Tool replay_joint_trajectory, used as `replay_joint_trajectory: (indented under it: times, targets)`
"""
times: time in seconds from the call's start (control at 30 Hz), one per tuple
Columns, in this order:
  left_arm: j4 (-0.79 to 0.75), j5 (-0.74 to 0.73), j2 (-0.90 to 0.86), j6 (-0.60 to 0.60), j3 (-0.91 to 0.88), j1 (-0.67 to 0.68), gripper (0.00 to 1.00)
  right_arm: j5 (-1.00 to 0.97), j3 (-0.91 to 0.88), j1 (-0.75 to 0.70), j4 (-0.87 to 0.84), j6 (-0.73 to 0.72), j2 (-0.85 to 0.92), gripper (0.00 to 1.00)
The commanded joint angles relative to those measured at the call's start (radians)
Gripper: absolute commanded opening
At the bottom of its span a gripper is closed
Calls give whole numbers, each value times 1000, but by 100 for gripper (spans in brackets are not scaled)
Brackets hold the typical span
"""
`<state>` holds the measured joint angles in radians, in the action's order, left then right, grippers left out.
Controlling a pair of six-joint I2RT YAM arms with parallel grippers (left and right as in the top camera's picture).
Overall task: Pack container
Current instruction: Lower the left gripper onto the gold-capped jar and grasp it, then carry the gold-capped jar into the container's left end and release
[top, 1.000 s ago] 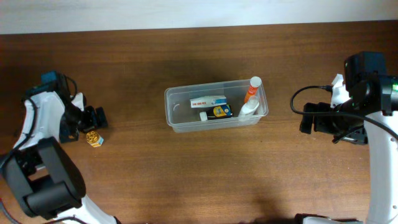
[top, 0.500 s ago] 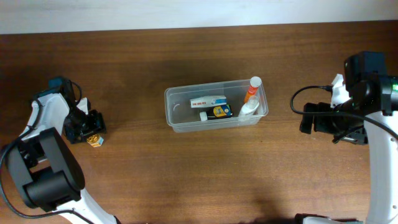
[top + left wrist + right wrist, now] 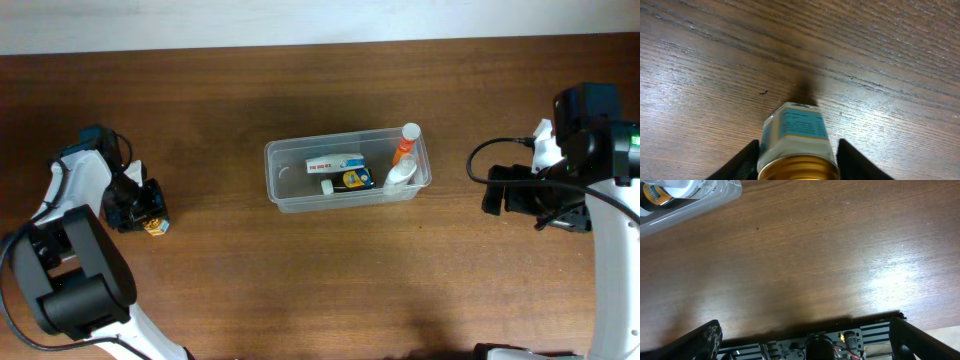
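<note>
**One jar outside the container, four items inside**

The container (image 3: 283, 172) sits at the middle of the wooden bench (image 3: 300, 280). It holds four things:
- one white box (image 3: 335, 162) lying flat near its centre;
- one dark bottle with a yellow label (image 3: 352, 179) just beside that box;
- one white bottle (image 3: 400, 176) at the end nearer the right arm;
- one orange bottle with a white cap (image 3: 405, 144) leaning against the rim at that same end.

Well away from the container, on the left arm's side, a single small jar with a gold lid and teal label (image 3: 796, 131) lies on the bench. The left tool (image 3: 798, 156) straddles it, its fingers (image 3: 742, 162) hugging both sides. I cannot tell whether they are actually pressing on the jar. Nothing lies on the bench between the jar and the container.

On the container's opposite side, the right tool (image 3: 491, 190) hangs above bare wood, well apart from the tub. Its jaws are spread wide and hold nothing. The right wrist view catches only a corner of the container.
</note>
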<state>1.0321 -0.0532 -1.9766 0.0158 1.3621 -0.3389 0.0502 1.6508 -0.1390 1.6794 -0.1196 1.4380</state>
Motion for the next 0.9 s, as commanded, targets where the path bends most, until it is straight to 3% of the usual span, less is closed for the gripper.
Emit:
replay_joint_trajectory:
  times: [0.0,0.1,0.33,0.5,0.87]
  targets:
    - [5,-11,-11,-1,-4,2,42,-8,-4,-5,1,8,-5,99]
    - [5,-11,-11,0,-4,2,35,-8,-4,-5,1,8,-5,98]
    - [5,-11,-11,0,-4,2,29,-8,-4,-5,0,8,-5,98]
    - [66,-37,-3,0,55,14,19,-8,-4,-5,0,8,-5,98]
    - [182,-37,151,0,267,229,17,-9,-4,-5,-4,11,-5,98]
